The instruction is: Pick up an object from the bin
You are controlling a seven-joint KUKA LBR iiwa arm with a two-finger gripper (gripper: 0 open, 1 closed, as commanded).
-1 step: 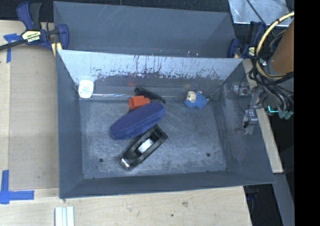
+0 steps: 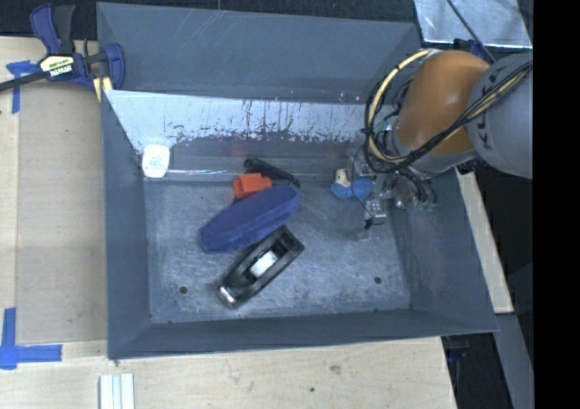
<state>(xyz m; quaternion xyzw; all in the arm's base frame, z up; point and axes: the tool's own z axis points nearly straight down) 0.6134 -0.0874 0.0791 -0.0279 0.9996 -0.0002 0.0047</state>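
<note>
My gripper [image 2: 372, 215] hangs low over the right part of the bin floor, under the arm's orange cover. Just to its upper left, near the back wall, lies a small blue thing with a pale tip [image 2: 345, 185], close beside the gripper; whether they touch I cannot tell. Further left, a long blue oval case [image 2: 249, 218] lies slanted in the middle of the bin. A black tape dispenser [image 2: 261, 267] with a white roll lies just in front of it.
A small orange piece with a black handle [image 2: 254, 182] sits behind the blue case. A white round cap [image 2: 156, 160] rests in the back left corner. Bare floor lies in front of the gripper, toward the front right corner.
</note>
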